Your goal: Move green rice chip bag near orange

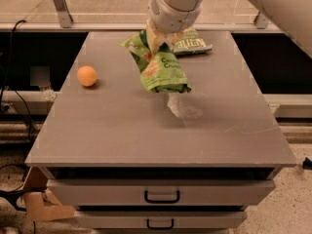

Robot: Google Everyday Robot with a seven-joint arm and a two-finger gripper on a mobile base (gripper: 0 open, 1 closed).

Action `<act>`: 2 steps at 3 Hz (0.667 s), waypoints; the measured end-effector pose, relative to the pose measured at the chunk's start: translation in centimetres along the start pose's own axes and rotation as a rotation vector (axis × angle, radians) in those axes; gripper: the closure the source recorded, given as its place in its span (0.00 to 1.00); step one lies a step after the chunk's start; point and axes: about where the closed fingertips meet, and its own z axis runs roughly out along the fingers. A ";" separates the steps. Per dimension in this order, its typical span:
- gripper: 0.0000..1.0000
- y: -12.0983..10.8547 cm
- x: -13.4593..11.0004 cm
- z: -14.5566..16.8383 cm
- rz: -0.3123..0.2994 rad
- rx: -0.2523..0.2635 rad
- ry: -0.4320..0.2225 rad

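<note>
Pincer (156, 41) clamps green rice chip bag (164, 72) aloft mid-table (122, 130), Kettle bag (193, 42) behind, orange (87, 75) apart at left.

Probably a robot test lab: a plain grey cabinet (122, 130) with drawers (161, 195), loose cables (14, 97) beside it, and the gripper (156, 43) holding a green chip bag (163, 72) above the cabinet's top.

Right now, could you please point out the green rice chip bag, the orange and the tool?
green rice chip bag (163, 72), camera view, its printed front.
orange (87, 75), camera view, its middle.
tool (158, 44), camera view, between fingertips clamping the bag's top.
</note>
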 end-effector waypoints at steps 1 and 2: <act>1.00 1.3 -2.2 1.4 -0.090 0.028 -0.027; 1.00 2.5 -4.0 3.1 -0.158 0.039 -0.028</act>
